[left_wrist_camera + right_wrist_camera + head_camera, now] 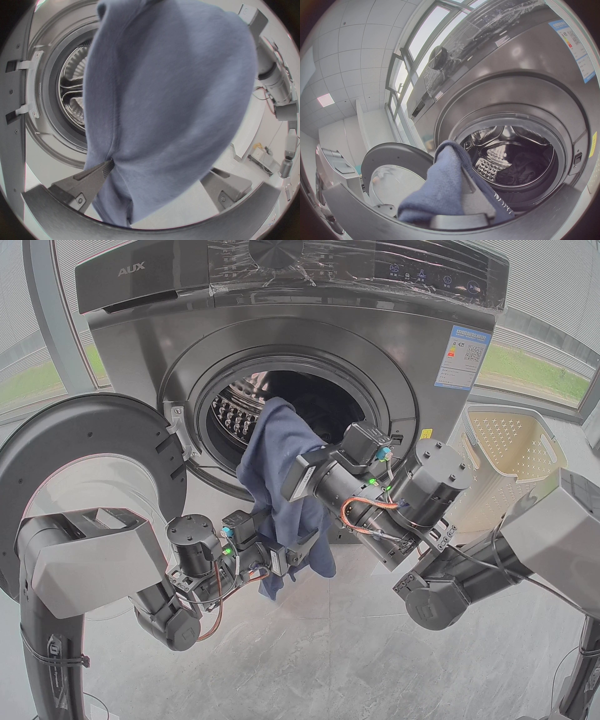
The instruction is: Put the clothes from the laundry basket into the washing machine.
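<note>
Left claw (162, 170), fingers (93, 178) spread wide and one tip touching cloth, stands open around the hanging tail of the blue garment (281, 490), apparently placed to gather the slack. Right claw (465, 203) grips the garment's upper end and holds it up before the mouth of the washing machine (400, 365), while the rest dangles outside toward 6 o'clock. Door (81, 446) stands swung aside at 9 o'clock, and the laundry basket (519, 452) sits at 3 o'clock. Drum (493, 156), holding a dark item (518, 170), offers open room behind. Its lower rim is the likeliest snag.
</note>
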{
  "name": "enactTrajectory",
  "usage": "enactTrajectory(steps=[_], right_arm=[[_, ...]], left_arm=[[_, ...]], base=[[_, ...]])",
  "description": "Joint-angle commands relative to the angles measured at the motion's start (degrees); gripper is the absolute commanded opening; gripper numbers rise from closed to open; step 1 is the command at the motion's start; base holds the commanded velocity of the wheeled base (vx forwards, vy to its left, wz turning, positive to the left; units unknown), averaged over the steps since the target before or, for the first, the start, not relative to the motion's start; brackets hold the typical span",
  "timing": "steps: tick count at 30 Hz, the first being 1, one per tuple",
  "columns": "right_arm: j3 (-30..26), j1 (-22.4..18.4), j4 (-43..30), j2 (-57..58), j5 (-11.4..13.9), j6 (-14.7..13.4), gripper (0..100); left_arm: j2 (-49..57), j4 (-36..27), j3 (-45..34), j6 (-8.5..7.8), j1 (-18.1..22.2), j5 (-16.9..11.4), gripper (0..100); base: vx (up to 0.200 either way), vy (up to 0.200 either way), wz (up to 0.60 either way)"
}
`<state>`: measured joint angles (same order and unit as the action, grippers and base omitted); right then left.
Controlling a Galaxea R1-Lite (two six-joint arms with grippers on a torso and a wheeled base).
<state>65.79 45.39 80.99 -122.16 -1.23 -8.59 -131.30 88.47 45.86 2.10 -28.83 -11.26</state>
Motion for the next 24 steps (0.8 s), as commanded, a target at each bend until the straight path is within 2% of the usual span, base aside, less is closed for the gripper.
enactTrajectory(steps=[1,10,11,13,19,20,24], right_arm=[[-0.23,0.67,-0.05,1.40,-0.09,-0.11,0],[-1.11,0.93,0.04,1.75,-0.09,-0.19,0],[-1.11,0.93,0.13,1.75,-0.09,-0.19,0],[-1.11,0.93,0.13,1.75,-0.09,-0.28,0],[-1.19,0.32,0.30,1.84,-0.09,-0.37,0],[-1.37,-0.12,0.39,1.93,-0.09,-0.37,0],[-2.16,-2.49,0.57,2.02,-0.17,-0.90,0]], left_arm=[[-2.99,0.04,3.45,0.28,1.06,1.24,100],[-5.72,0.04,7.31,0.45,1.23,3.27,100],[-5.80,0.04,7.58,0.45,1.23,3.27,0],[-5.80,-0.05,7.93,0.54,1.15,3.35,0],[-5.72,0.04,9.07,2.21,1.32,3.53,0],[-5.37,0.04,9.33,3.09,1.76,3.97,0],[-3.08,0.13,8.63,4.93,2.11,4.41,0]], base=[[0.000,0.000,0.00],[0.000,0.000,0.00],[0.000,0.000,0.00],[0.000,0.000,0.00],[0.000,0.000,0.00],[0.000,0.000,0.00],[0.000,0.000,0.00]])
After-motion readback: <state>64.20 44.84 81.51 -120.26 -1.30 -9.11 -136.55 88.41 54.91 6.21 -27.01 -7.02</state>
